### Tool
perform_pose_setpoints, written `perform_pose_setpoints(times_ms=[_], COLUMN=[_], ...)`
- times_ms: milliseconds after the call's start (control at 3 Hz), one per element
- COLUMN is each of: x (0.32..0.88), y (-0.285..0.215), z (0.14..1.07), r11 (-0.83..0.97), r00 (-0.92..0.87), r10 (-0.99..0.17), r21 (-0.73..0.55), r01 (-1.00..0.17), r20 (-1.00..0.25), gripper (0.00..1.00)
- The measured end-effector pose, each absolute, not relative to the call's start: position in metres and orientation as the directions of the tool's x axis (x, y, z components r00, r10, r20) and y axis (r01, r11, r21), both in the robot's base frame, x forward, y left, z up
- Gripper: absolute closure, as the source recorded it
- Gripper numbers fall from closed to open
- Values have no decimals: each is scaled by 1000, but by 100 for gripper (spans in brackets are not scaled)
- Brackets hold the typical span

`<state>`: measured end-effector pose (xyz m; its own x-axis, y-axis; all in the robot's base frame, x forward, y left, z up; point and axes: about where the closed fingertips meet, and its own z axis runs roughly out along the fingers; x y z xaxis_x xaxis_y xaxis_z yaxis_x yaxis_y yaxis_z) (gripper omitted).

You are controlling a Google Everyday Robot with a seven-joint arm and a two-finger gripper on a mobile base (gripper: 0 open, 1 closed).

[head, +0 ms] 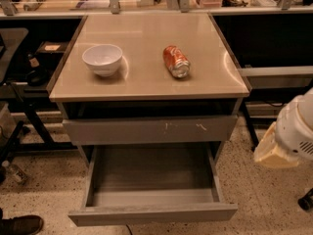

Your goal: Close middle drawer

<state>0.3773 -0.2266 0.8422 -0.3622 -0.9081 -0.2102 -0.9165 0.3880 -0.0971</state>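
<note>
Middle drawer (152,213) pulled out (grey inside); end effector (281,146) off its right side, state cannot tell

White arm segment (298,126) is seen at the right edge, near; the gripper (272,152), likely the cream part, is carried at its left.

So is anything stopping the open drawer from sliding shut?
Nothing visible. The middle drawer is pulled out and empty inside, so its way back is free. The claw is off to its right, beside the cabinet.
</note>
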Motion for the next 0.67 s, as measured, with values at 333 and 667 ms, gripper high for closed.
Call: perform_pose_setpoints(times_ms=[333,667], x=[356,336], y=[-230,-232], z=[791,748], r11=[424,439], r00=[-412,-436], r10=[-890,-882], r21=[-25,27], r01=[-905,-898], r20=[-196,-180], gripper=[100,100])
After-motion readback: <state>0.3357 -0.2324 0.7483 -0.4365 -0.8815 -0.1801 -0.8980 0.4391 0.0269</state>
